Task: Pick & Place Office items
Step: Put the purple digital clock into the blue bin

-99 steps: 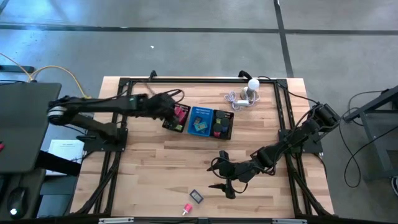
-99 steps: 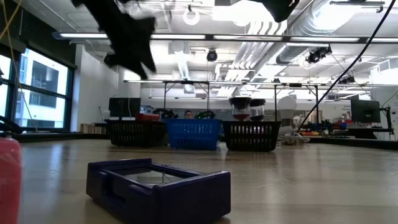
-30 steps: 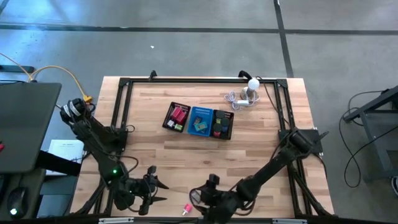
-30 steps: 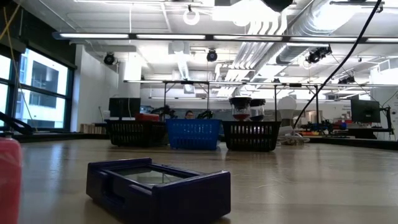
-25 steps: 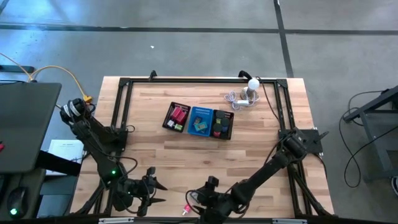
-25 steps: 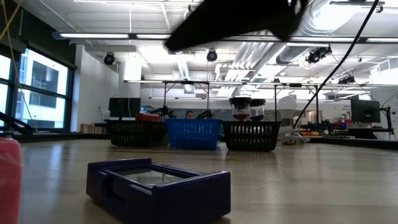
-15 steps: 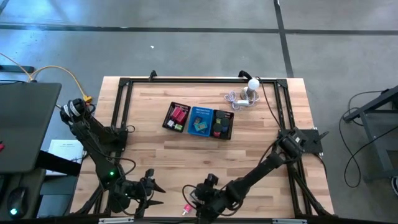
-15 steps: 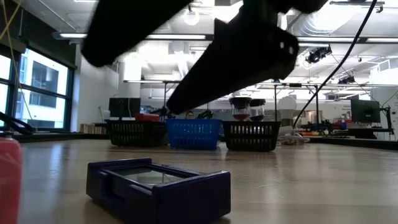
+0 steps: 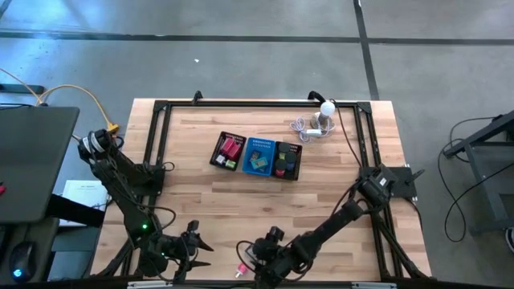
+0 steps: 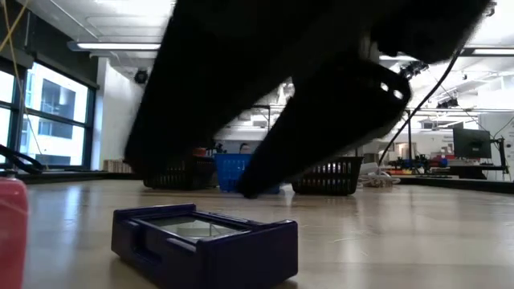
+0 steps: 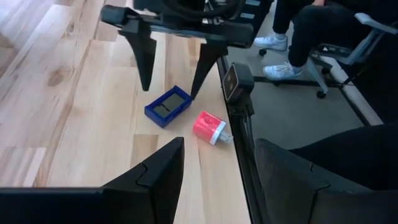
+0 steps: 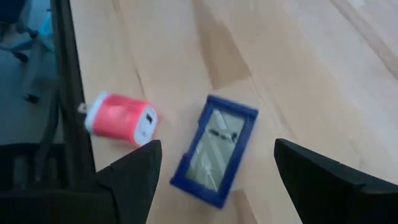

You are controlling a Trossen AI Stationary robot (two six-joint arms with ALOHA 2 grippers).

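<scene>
Across the low view, right tool (image 11: pixel 169 93) – open-fingered – hides trays.

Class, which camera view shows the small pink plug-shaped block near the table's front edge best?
The left wrist view: the small pink plug-shaped block lies whole and unobstructed beside the blue rectangular case. The right wrist view shows it whole but softer; the low view catches only a cropped sliver; the high view, a tiny speck.

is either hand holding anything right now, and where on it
Nothing held. The right hand hangs open over the blue block; the left hand is open and empty.
</scene>
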